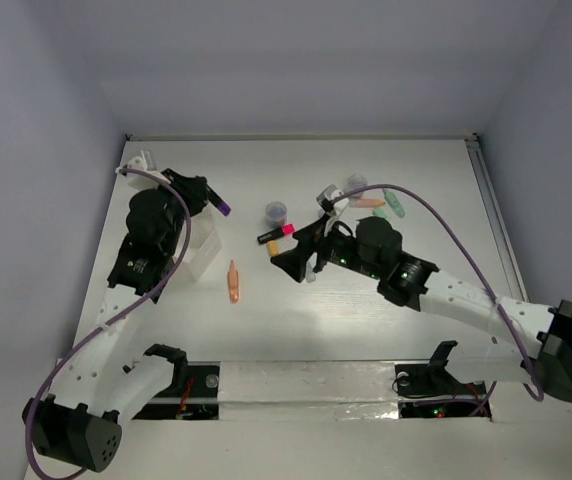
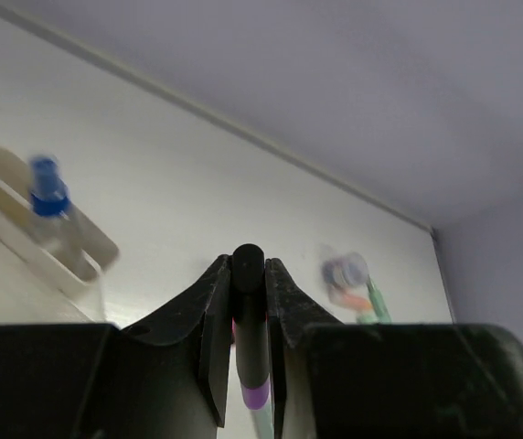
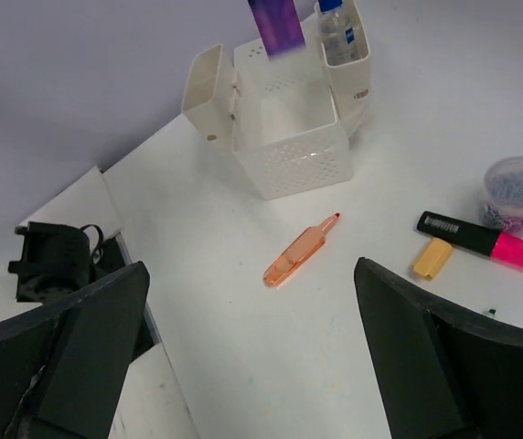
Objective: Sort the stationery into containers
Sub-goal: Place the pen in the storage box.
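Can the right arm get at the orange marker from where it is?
Probably yes. The right gripper is open and empty, and the orange marker lies alone on bare table just ahead of it, clear of the bins and the pink-black highlighter.

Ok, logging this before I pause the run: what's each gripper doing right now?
Left gripper: closed on the purple-black marker.
Right gripper: open, holding nothing.
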`<state>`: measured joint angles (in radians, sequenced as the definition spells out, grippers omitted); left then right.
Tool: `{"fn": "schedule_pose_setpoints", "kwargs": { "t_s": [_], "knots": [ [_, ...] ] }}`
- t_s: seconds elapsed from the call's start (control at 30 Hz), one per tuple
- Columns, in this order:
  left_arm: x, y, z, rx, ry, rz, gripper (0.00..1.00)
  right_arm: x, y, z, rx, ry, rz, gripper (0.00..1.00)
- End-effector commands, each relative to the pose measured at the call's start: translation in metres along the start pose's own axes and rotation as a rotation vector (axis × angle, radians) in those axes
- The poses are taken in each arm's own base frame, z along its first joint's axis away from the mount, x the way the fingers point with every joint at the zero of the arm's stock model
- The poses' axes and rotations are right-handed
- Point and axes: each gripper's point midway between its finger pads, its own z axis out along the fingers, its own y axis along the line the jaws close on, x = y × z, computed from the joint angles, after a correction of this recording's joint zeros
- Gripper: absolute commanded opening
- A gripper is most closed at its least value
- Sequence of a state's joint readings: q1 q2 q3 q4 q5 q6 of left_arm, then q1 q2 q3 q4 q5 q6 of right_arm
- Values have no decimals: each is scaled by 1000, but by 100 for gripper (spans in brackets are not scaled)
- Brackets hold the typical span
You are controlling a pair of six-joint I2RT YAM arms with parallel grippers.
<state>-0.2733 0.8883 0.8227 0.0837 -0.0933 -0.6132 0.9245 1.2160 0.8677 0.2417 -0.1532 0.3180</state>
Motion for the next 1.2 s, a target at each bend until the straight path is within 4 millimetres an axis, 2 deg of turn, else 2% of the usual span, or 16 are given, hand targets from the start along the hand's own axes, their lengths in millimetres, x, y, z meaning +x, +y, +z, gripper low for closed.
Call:
{"fn": "schedule_pose_setpoints", "kwargs": {
  "t_s": [0.0,0.03,0.1,0.13,0.23,0.27,0.4,0.57,0.63,0.87,1.17],
  "knots": [
    [-72,15,-8,-194,-208,97,0,3,-2,-17,21,-38,7,100],
    [-92,22,-9,-264,-270,117,0,12,-5,-21,28,-24,11,100],
    [-105,37,-10,-345,-298,143,0,11,-4,-27,26,-33,5,100],
    [-125,47,-8,-394,-333,143,0,12,-4,-29,26,-33,4,100],
    [-143,65,-3,-456,-353,141,0,13,-2,-34,16,-44,5,100],
    [-151,76,3,-496,-365,145,0,14,-2,-34,15,-40,7,100],
    [-158,99,24,-582,-357,171,0,18,1,-37,-8,-37,16,100],
    [-152,113,56,-602,-354,206,0,19,5,-37,-25,-30,19,99],
    [-150,116,63,-593,-367,211,0,19,5,-38,-28,-29,19,99],
    [-117,134,100,-565,-290,213,0,22,4,-36,-24,-24,17,99],
    [-81,157,113,-570,-226,219,0,22,2,-34,-21,-24,16,99]
  ]
}}
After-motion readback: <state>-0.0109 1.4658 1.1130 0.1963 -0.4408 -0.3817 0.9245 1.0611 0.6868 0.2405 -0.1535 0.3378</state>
